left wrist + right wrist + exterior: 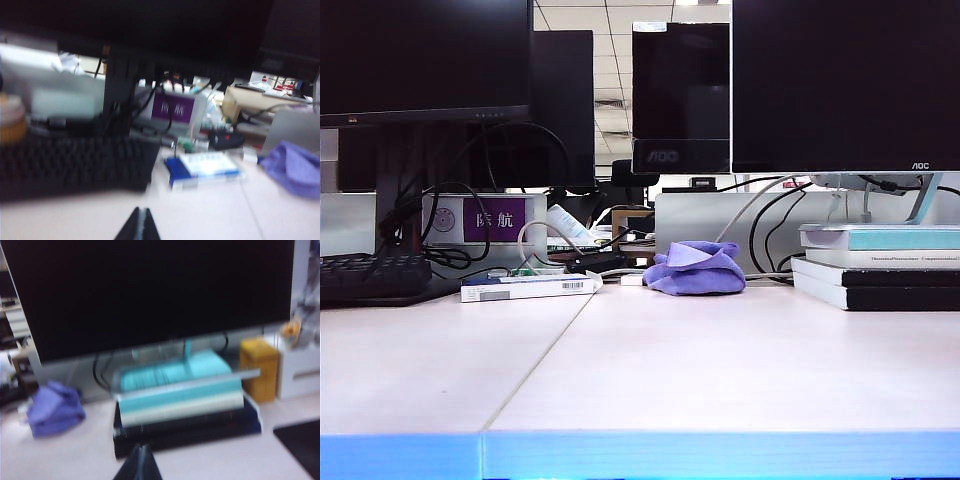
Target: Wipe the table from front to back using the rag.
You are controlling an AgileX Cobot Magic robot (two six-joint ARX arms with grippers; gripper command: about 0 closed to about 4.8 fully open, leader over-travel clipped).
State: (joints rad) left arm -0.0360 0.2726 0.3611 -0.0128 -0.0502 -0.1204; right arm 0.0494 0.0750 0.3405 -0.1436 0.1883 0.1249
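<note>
Zero wiping: lavender rag (pixel 696 269) is lying bunched at table (pixel 720 370) back.
Left gripper (pixel 139 225): hovering, fingers pressed together, empty.
Right gripper (pixel 140 462): likewise.

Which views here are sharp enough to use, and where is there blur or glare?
Exterior view: sharp, the rag crisp, ceiling lights bright behind dark monitors. Left wrist view: blurred, the keyboard soft, left gripper shut. Right wrist view: motion-smeared across the stacked books, right gripper shut.
</note>
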